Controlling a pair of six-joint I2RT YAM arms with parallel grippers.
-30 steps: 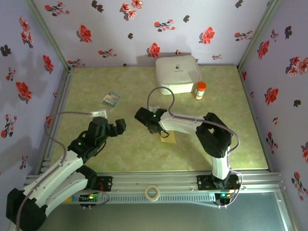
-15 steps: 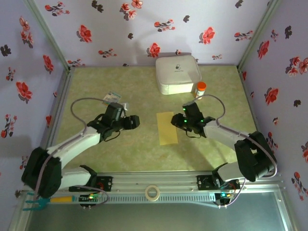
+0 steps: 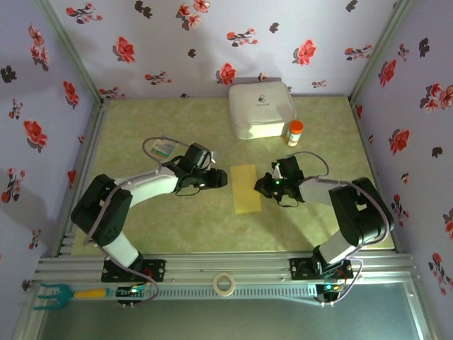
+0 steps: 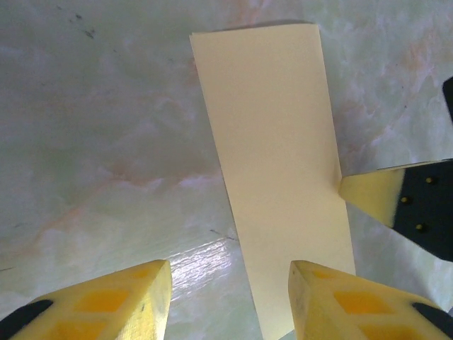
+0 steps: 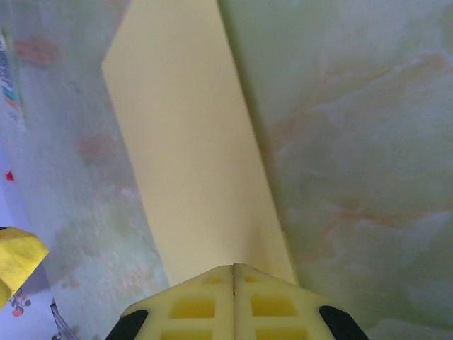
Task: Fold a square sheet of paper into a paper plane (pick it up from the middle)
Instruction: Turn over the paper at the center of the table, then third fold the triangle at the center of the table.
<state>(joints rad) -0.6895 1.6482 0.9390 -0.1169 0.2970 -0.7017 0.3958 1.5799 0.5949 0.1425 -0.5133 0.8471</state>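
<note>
Jaws check: right jaws pressed together at one long edge of the yellow sheet of paper [image 3: 246,188], possibly nipping it, hard to tell. The sheet lies flat on the table [image 3: 184,227] between both pairs, folded into a narrow strip. The left jaws are spread, straddling the opposite edge. This looks like early creasing. Next calls for a clean pinch and a corner fold.

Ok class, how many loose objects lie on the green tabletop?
4: the yellow paper in the middle, the white box at the back, the orange-capped bottle beside it, the small card at the left. Others could be hidden.
</note>
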